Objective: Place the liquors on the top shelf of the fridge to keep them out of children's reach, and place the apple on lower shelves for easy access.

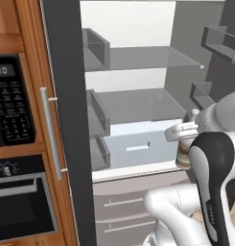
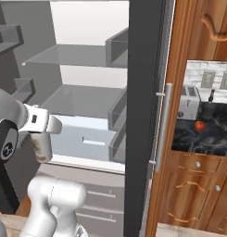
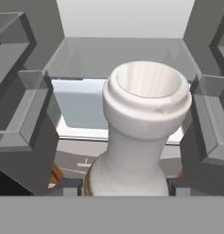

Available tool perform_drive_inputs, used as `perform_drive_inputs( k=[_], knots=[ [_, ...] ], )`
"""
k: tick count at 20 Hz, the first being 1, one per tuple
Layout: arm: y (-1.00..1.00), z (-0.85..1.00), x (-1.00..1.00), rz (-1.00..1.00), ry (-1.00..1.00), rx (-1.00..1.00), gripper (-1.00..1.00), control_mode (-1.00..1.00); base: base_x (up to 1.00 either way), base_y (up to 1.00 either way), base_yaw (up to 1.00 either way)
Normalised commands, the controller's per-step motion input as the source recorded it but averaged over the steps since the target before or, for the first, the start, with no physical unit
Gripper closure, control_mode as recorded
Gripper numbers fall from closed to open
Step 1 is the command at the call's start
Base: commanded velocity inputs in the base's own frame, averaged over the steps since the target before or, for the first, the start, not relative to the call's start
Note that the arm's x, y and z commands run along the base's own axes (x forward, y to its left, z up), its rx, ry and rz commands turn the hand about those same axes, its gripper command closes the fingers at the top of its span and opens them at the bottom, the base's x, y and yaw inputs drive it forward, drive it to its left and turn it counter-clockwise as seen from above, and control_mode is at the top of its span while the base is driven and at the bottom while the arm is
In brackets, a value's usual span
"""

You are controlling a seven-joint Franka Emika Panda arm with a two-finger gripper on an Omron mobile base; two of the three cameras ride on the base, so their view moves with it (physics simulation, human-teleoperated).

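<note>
My gripper (image 3: pixel 124 188) is shut on the pale whitish liquor bottle (image 3: pixel 145 119), whose slim neck and open mouth rise close in the hand view. That bottle (image 1: pixel 182 157) hangs with its tan label in front of the open fridge (image 1: pixel 138 29), level with the light drawer (image 1: pixel 133 144). The gripper (image 2: pixel 40 132) holds the bottle (image 2: pixel 42 149) in front of the fridge's middle. The top shelf (image 1: pixel 152 57) and a lower shelf (image 1: pixel 138 103) are bare. The apple (image 2: pixel 199 125) lies on the dark counter at right, near a dark thin-necked bottle (image 2: pixel 211 96).
Grey door bins (image 1: pixel 97 48) line the fridge's left door (image 1: pixel 66 120), and more bins (image 1: pixel 219 41) hang at right. A black oven panel (image 1: pixel 8 105) sits in the wood cabinet at left. A toaster (image 2: pixel 189 104) stands on the counter. Freezer drawers (image 1: pixel 123 211) lie below.
</note>
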Motion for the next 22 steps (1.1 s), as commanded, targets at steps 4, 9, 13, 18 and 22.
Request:
perform_drive_inputs(
  k=[4,9,13,18,22],
  knots=[
    [0.0,0.0,0.0,0.0,0.0,0.0,1.0,1.0,0.51,0.0,-0.02],
    [0.0,0.0,0.0,0.0,0.0,0.0,1.0,1.0,0.45,0.0,-0.03],
    [0.0,0.07,0.09,0.0,-0.11,0.0,1.0,-1.0,0.17,0.0,-0.01],
    [0.0,0.65,0.0,0.0,-0.15,0.0,1.0,-1.0,0.0,0.0,0.0],
    [-0.02,0.79,0.0,0.0,-0.2,0.0,1.0,-1.0,0.0,0.0,0.0]
  ],
)
